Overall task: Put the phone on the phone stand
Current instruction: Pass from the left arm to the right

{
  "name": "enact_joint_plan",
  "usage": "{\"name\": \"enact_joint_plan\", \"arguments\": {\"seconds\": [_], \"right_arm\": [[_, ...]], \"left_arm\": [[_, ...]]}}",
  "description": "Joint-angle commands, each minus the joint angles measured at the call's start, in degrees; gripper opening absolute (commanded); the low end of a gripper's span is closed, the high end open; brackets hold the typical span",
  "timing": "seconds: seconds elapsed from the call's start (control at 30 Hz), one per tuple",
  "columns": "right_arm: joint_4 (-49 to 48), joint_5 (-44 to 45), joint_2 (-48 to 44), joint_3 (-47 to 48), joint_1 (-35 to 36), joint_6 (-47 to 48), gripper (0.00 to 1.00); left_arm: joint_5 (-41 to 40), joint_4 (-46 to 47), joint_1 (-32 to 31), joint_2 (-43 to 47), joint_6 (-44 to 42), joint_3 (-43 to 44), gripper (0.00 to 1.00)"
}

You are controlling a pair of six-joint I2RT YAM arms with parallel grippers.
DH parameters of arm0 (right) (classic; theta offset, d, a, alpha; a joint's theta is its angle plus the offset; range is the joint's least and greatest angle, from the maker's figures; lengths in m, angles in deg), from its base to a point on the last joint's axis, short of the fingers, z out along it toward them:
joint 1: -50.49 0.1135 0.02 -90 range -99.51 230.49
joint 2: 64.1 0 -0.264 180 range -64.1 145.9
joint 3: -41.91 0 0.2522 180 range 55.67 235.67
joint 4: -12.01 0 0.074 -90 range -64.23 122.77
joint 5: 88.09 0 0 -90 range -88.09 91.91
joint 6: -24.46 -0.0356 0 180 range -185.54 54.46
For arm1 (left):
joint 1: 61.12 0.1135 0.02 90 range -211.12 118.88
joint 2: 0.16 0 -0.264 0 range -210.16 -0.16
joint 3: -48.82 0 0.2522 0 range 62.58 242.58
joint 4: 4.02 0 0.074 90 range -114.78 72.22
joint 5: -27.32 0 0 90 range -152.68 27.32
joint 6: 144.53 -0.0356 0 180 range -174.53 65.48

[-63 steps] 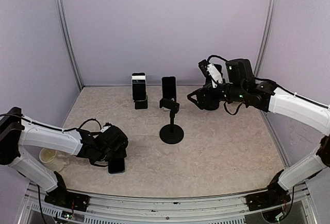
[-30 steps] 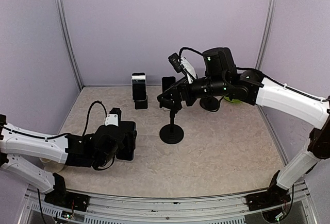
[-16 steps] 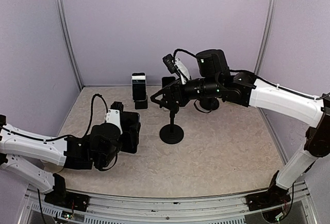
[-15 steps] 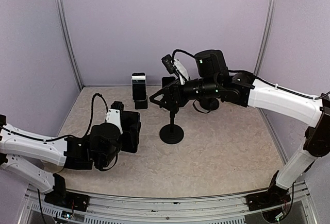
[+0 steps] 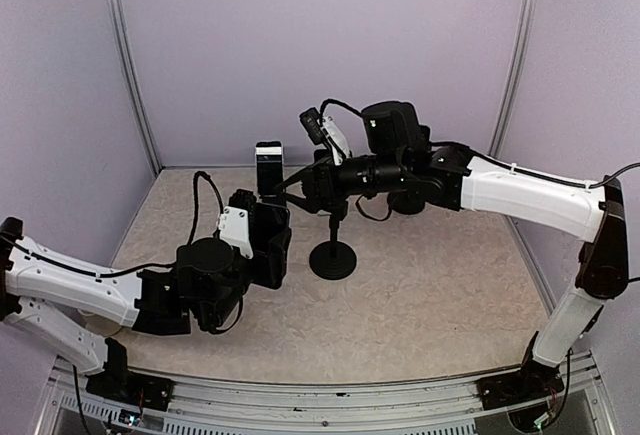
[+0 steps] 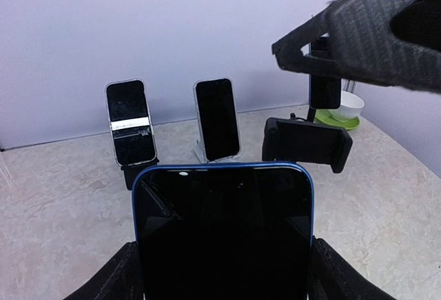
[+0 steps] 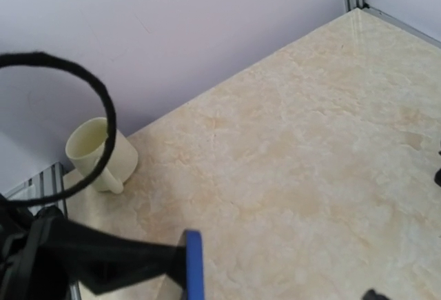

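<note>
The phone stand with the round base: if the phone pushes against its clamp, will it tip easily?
Probably top-heavy: the phone stand carries its wide clamp high above a small round base, so a push high up may tip it. It looks rigid, not floppy. On the smooth table it might also slide.

Opposed wrist views, perhaps sharing phone (image 6: 224,238)

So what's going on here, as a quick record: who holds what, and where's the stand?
Left gripper: shut on the blue-edged phone
Right gripper: open, close to the held phone, left of the phone stand
Stand clamp: empty
Behind it: light-banded phone and dark phone, both propped upright
Also: cream mug by the wall
</note>
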Motion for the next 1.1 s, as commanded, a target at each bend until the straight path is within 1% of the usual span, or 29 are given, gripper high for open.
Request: {"name": "enact_joint_plan", "arguments": {"seconds": [0.0,0.33,0.63,0.93,1.07], "right_arm": [[-3.5,-0.8,2.0,1.8,0.9,-1.9,0.88],[-6.3,-1.9,4.5,1.7,1.8,-3.7,0.84],[-7.9,-3.8,5.7,2.4,2.6,-5.4,0.75],[-8.3,-5.5,6.2,2.7,3.0,-6.2,0.63],[-8.0,-6.3,6.7,3.3,3.0,-6.3,0.55]], "left_arm": [[-0.3,7.5,-0.9,-0.8,-4.0,3.3,0.00],[1.0,9.7,-1.7,-2.3,-5.3,5.2,0.00],[1.7,10.6,-1.8,-4.5,-6.3,7.1,0.00],[1.6,10.3,-1.8,-5.9,-6.0,8.0,0.00],[1.4,10.3,-1.9,-5.8,-6.0,8.0,0.00]]}}
